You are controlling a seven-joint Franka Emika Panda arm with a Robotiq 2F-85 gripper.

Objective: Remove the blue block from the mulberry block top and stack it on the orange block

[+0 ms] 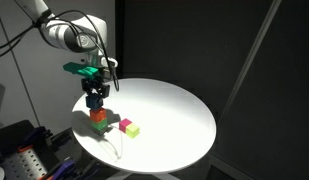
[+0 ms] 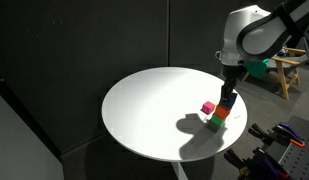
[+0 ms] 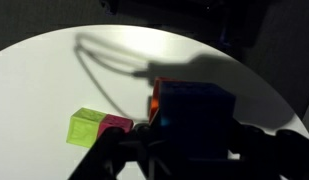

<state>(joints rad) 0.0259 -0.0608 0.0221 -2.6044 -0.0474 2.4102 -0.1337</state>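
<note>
In the wrist view the blue block (image 3: 194,112) sits dark between my fingers, and my gripper (image 3: 190,150) is shut on it. A sliver of the orange block (image 3: 152,103) shows right behind and under it. In both exterior views the orange block (image 1: 98,115) (image 2: 222,113) rests on a green cube (image 1: 101,127) (image 2: 216,123), with the gripper (image 1: 94,98) (image 2: 227,100) directly above it. The mulberry block (image 1: 124,124) (image 2: 208,107) (image 3: 116,125) lies on the table beside the stack with nothing on top. I cannot tell whether blue touches orange.
A yellow-green cube (image 1: 133,130) (image 3: 86,127) touches the mulberry block. The round white table (image 1: 169,105) (image 2: 144,110) has its edge close to the stack. Dark curtains surround it. A wooden frame (image 2: 286,68) and equipment (image 1: 19,150) stand off the table.
</note>
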